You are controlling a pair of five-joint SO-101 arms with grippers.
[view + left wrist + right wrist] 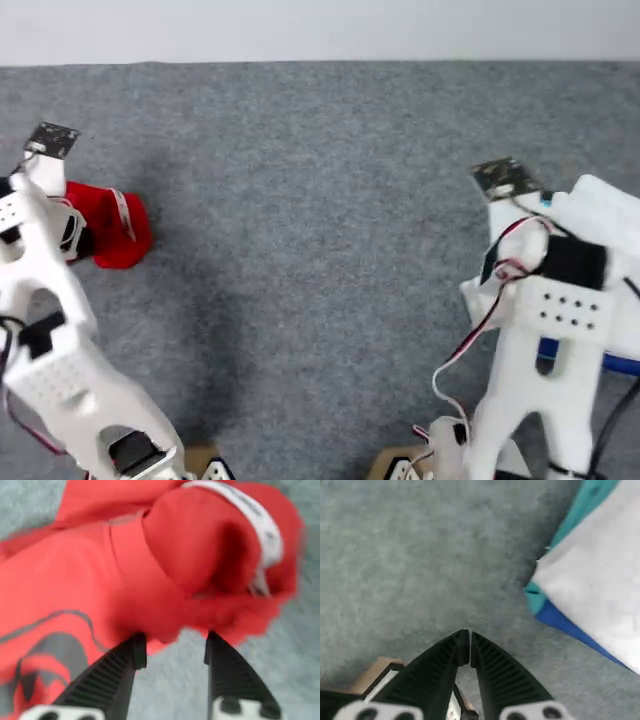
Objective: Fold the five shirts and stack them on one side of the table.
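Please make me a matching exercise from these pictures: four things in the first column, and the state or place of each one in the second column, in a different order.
Column one
1. red shirt
2. white shirt
3. left tool
4. right tool

Column two
a. shut, above the bare table
b. open, at the edge of red cloth
c. crumpled, on the left side
d. on top of a blue shirt, on the right side

Pairs: 1-c; 2-d; 3-b; 4-a
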